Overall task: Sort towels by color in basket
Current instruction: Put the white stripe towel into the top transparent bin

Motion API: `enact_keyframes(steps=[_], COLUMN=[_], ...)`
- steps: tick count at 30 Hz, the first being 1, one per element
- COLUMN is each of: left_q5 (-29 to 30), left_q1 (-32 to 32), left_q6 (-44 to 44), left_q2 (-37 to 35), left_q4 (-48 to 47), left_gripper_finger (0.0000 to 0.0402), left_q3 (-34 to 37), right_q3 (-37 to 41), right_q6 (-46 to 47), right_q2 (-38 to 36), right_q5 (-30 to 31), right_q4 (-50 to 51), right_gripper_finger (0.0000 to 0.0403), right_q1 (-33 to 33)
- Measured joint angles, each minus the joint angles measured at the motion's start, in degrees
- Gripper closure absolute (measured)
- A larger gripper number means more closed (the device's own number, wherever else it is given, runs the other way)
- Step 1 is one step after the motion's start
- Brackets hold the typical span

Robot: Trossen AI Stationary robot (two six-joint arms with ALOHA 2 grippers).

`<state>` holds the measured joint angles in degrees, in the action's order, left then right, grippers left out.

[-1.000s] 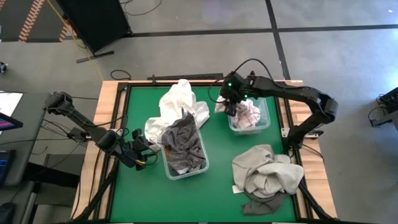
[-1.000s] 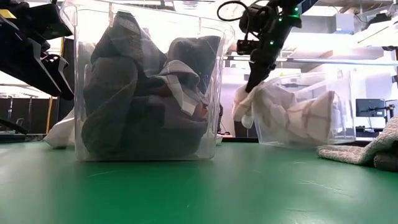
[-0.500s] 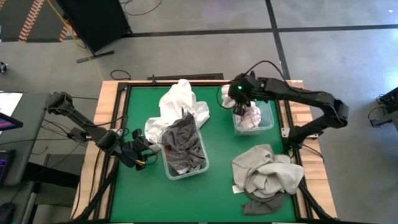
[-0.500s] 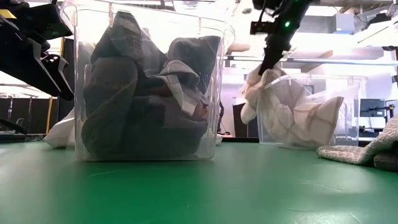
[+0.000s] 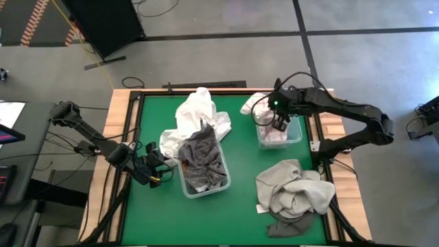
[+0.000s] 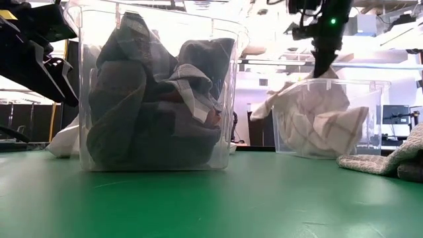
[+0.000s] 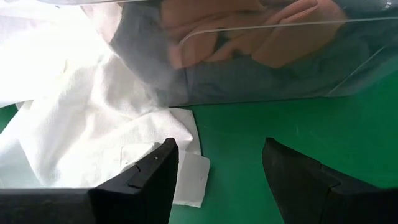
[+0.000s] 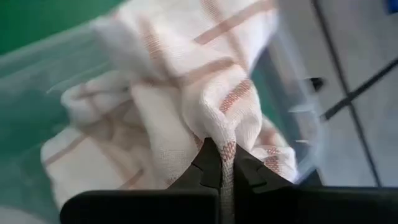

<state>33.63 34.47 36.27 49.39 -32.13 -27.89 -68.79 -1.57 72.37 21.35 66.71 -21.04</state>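
Observation:
A white towel with red checks (image 6: 317,122) lies in the clear right bin (image 5: 296,134), and one end (image 5: 252,103) drapes over the bin's far left rim. My right gripper (image 8: 222,165) is above this bin, shut on the towel. The clear left bin (image 5: 221,185) holds dark grey and heathered grey towels (image 5: 200,159). A white towel (image 5: 199,113) lies on the table behind that bin. A beige-grey towel heap (image 5: 291,192) lies at the near right. My left gripper (image 7: 214,168) waits open beside the left bin, with nothing between its fingers. My right gripper pinches a bunched fold of the checked towel (image 8: 221,134) between its two fingertips, coming steeply from above. The fold is drawn up into a peak (image 6: 326,78) above the bin's rim. The rest of the towel hangs slack into the bin and rests there.
The two bins stand on the green mat (image 5: 240,206), which has bare room between them and along the near edge. The wooden table frame (image 5: 113,130) borders the mat. The left arm (image 5: 89,134) reaches in from the left side.
My right gripper has gone up and toward the table's right edge, carrying the checked towel's fold. The towel's bulge, which hung outside the bin's left wall, has been pulled up and over the rim into the bin. One end still trails over the rim.

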Motion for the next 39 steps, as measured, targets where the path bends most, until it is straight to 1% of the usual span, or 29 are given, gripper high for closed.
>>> enact_keyframes(steps=[3,9,12,16,20,24,29,35,39], left_q5=[0.0,0.0,0.0,0.0,0.0,0.0,0.0,0.0,0.0], left_q1=[0.0,-0.01,-0.01,0.0,-0.01,-0.01,-0.01,-0.01,-0.01], left_q6=[0.0,0.03,0.02,0.02,0.13,0.17,0.12,0.15,0.15], left_q2=[0.01,0.0,0.0,0.01,0.01,0.0,0.0,0.01,0.01], left_q4=[0.16,0.14,0.12,0.12,0.08,0.09,0.07,0.1,0.1], left_gripper_finger=[0.0181,0.0181,0.0181,0.0181,0.0181,0.0181,0.0181,0.0181,0.0181], left_q3=[0.01,-0.01,-0.01,-0.01,-0.01,0.0,-0.01,0.0,-0.01], right_q3=[3.5,11.17,13.84,15.7,15.75,15.48,14.15,13.41,13.41], right_q6=[0.01,-1.04,-2.0,-3.02,-2.98,-2.97,-2.98,-2.97,-3.27], right_q2=[1.06,5.97,9.13,12.61,13.81,11.97,7.08,0.79,-2.1], right_q5=[-2.6,-4.51,-8.47,-12.69,-13.3,-13.32,-12.0,-11.05,-10.86], right_q4=[-1.03,-5.18,-7.83,-10.55,-11.06,-11.13,-11.55,-14.1,-16.59], right_gripper_finger=[0.0375,0.0364,0.0361,0.0359,0.0352,0.0336,0.0295,0.0217,0.0168], right_q1=[-0.52,-4.26,-6.47,-8.58,-9.03,-8.04,-6.42,-4.63,-3.25])
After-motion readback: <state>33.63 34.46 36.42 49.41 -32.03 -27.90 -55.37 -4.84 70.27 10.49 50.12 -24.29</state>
